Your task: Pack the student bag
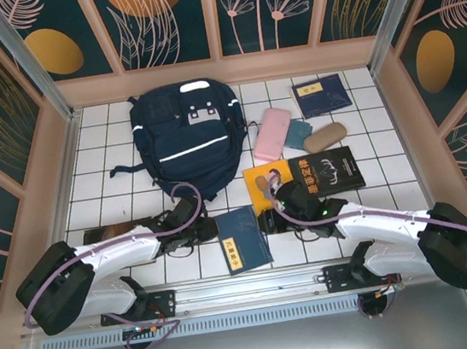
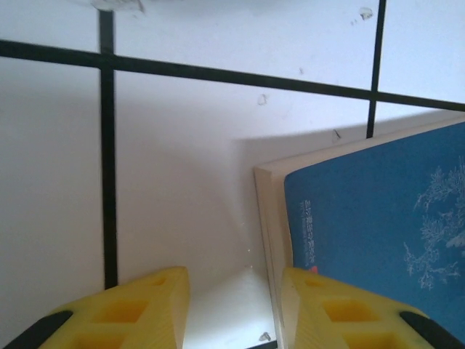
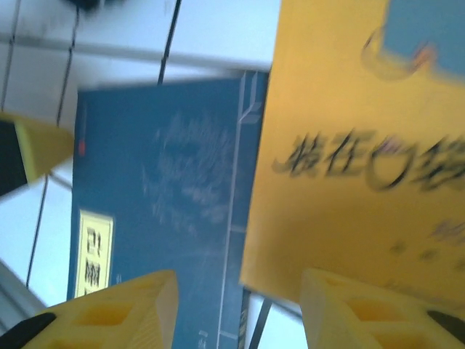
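A: Biggest first. Logged what?
B: Tagged tiled table (image 1: 104,170): white squares, dark grout. Then student bag (image 1: 187,137), found lying flat on the far left-centre tiles, top edge near the table's far edge, bottom edge toward the arms.
A: Room around it?
B: Marked bare tiles all along its left side, out to the table's left edge. Tighter on its right: saw just a strip before pink case (image 1: 271,133).
A: Books next?
B: Put black book (image 1: 329,170) right of centre, left edge touching or overlapping yellow book (image 1: 268,177); couldn't tell which. Put blue book (image 1: 244,238) near centre, its near edge close to the table's near edge. Put navy book (image 1: 321,95) far right, well apart from the other books. Noted more bare tiles right of black book, out to the table's right edge.
A: Grippers?
B: Placed left gripper (image 1: 206,230) just beside blue book's left edge. In wrist view, found left gripper (image 2: 232,291) with jaws apart, bare tile in the gap, one finger (image 2: 341,313) over the book's edge, gripping nothing. Placed right gripper (image 1: 267,220) just beside blue book's right edge. Wrist view blurred, but found right gripper (image 3: 238,291) with jaws parted wide, blue book and yellow book's corner past the gap, nothing pinched.
A: Small stuff?
B: Lined up pink case, teal case (image 1: 299,135), tan case (image 1: 324,137) in a row between bag and navy book, packed close.
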Robot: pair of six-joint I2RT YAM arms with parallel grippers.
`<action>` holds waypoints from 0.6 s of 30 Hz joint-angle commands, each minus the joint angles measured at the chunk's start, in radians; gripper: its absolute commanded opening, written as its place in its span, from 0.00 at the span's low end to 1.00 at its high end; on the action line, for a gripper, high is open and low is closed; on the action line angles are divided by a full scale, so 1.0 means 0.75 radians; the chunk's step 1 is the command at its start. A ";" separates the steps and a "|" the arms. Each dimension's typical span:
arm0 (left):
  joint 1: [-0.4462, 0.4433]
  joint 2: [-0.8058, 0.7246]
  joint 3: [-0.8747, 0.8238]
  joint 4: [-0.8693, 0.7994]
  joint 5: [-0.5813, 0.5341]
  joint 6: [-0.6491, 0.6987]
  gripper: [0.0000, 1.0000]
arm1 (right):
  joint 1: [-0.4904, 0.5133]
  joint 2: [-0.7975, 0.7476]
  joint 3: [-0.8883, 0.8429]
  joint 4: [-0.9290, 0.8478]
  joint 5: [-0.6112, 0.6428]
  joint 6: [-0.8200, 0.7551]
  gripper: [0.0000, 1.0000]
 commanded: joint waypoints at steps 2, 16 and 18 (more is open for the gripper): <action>-0.016 0.042 -0.023 0.097 0.107 -0.050 0.38 | 0.075 0.048 -0.057 0.029 -0.083 0.076 0.46; -0.017 0.190 0.144 0.000 -0.157 -0.009 0.21 | 0.070 0.382 0.126 0.297 -0.283 0.051 0.38; -0.008 0.217 0.187 -0.026 -0.206 0.029 0.21 | 0.064 0.415 0.173 0.298 -0.287 0.037 0.38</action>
